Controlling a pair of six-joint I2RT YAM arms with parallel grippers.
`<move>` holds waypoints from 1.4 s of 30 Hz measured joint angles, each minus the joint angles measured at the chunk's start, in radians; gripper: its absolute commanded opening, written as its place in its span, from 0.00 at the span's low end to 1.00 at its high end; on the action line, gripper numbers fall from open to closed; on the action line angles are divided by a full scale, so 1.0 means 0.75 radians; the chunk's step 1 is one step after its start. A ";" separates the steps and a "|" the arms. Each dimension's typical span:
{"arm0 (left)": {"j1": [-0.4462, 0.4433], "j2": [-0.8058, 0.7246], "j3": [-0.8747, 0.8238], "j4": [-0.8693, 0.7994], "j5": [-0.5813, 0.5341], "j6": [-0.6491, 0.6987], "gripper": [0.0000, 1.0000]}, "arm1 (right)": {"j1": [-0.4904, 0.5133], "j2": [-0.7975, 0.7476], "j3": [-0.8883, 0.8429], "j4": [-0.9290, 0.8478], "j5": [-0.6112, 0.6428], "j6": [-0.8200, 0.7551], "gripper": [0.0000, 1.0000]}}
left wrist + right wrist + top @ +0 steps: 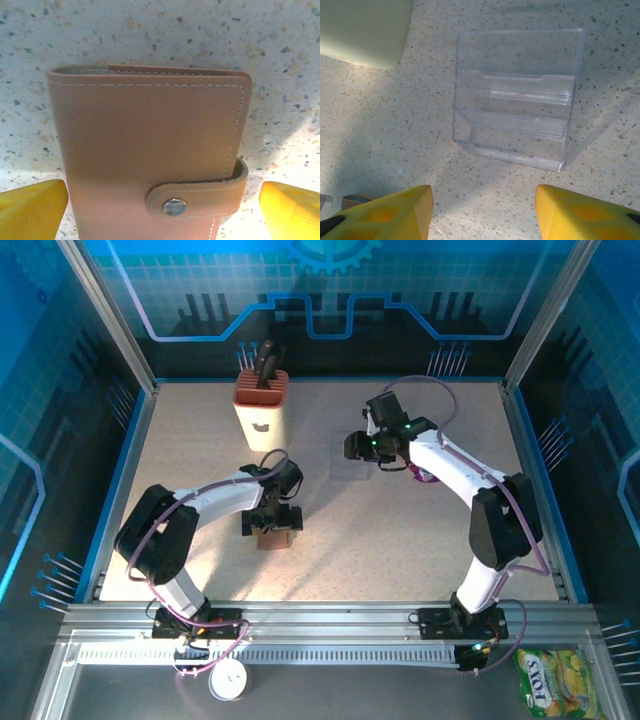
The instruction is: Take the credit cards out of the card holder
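Closed card holder (pixel 150 150) flat, long axis running between wide-open empty left fingers (pixel 30 210), right fingers (pixel 385 215) half-open, empty

Card holder (pixel 145 145) matt tan leather-look, shiny metal snap (pixel 174 206); tray (pixel 517 95) clear glossy plastic.

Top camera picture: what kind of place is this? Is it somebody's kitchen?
No, most likely a robot lab booth: left arm and right arm bolted to a metal rail, a speckled table, and blue printed walls around it.
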 measured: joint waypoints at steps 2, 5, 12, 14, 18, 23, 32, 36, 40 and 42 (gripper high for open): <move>-0.003 0.010 0.000 -0.002 0.000 -0.002 0.93 | -0.005 -0.001 -0.010 0.000 -0.001 0.001 0.58; -0.003 0.012 0.000 -0.001 0.000 -0.003 0.87 | -0.007 -0.001 -0.014 0.000 -0.001 0.000 0.58; -0.004 0.012 0.012 -0.007 0.004 -0.003 0.82 | -0.008 -0.001 -0.017 0.001 -0.001 0.000 0.58; -0.009 0.012 0.029 -0.008 0.006 -0.003 0.82 | -0.010 -0.002 -0.022 0.000 -0.001 -0.001 0.58; -0.035 0.018 0.096 -0.009 0.017 -0.004 0.81 | -0.024 -0.013 -0.037 0.001 -0.003 -0.006 0.58; -0.099 0.102 0.234 -0.009 0.034 -0.019 0.81 | -0.049 -0.046 -0.070 0.001 -0.005 -0.010 0.58; -0.197 0.301 0.442 -0.004 0.091 -0.071 0.81 | -0.125 -0.135 -0.162 0.008 -0.018 -0.024 0.58; -0.225 0.342 0.472 -0.001 0.111 -0.073 0.82 | -0.146 -0.166 -0.189 0.011 -0.030 -0.030 0.58; -0.238 0.357 0.477 0.001 0.126 -0.074 0.85 | -0.156 -0.178 -0.203 0.011 -0.036 -0.031 0.58; -0.240 0.360 0.477 0.001 0.138 -0.082 0.86 | -0.156 -0.178 -0.204 0.011 -0.042 -0.030 0.58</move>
